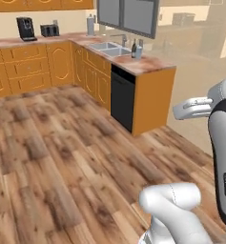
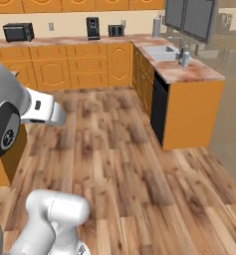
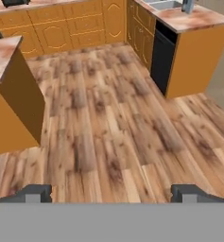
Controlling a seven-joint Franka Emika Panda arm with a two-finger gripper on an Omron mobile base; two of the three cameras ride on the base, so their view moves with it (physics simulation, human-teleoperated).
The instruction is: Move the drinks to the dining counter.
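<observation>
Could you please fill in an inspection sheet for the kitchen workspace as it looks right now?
Surface: wooden plank floor, bare ahead of the robot; marble counter with a steel double sink.
Job's things: dark wine bottle and pale carton stand by the sink, too small to tell whether they touch; beer bottle nothing seen; dining counter nothing seen.
Clutter: coffee machine, toaster, microwave on the back counter; paper towel roll by the sink.
Grippers: gripper open, holding nothing, over the floor.
Cables: nothing seen.
Surroundings: orange cabinets, black dishwasher, window, island corner.
</observation>
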